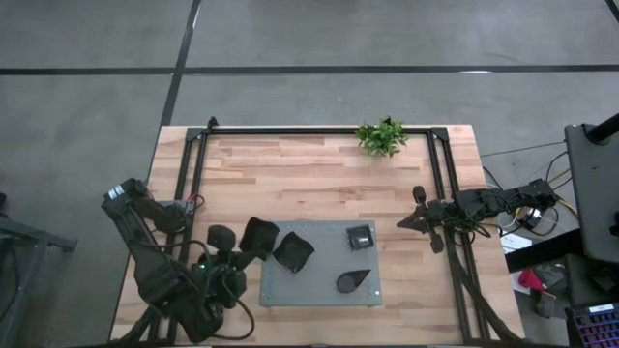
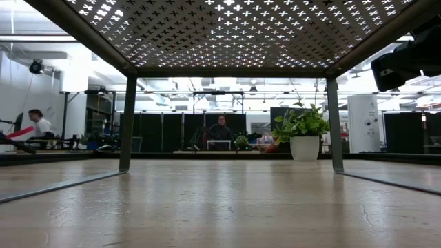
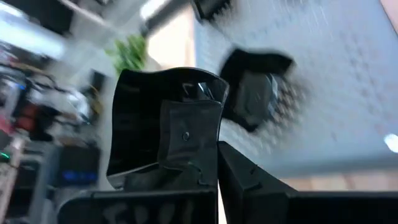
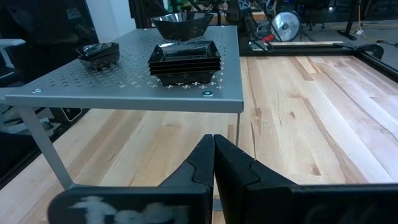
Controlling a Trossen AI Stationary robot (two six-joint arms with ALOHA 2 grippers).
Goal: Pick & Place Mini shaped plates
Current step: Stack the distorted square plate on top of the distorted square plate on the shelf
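Note:
My left gripper (image 1: 244,251) is shut on a squarish black plate (image 1: 259,237), held just off the left edge of the grey dotted shelf (image 1: 319,290). Three kinds of black plates rest on the shelf. A squarish plate (image 1: 293,251) sits at its far left. A stack of small square plates (image 4: 185,59) sits at its far right. A teardrop plate (image 1: 353,280) lies nearer the front. My right gripper (image 4: 213,155) is shut on nothing, low over the wood to the right of the shelf. My left gripper pinches the squarish plate by one edge of its rim (image 3: 186,155) between its two fingers. One finger (image 3: 189,134) lies against the plate's face; the other is behind it. The plate stands on edge above the fingers, lifted clear.
The shelf is a raised perforated metal sheet on thin legs (image 4: 46,152), with bare wood underneath. A small green plant (image 1: 381,136) stands at the table's far edge. A black frame (image 1: 319,130) runs around the table top. People sit in the room beyond.

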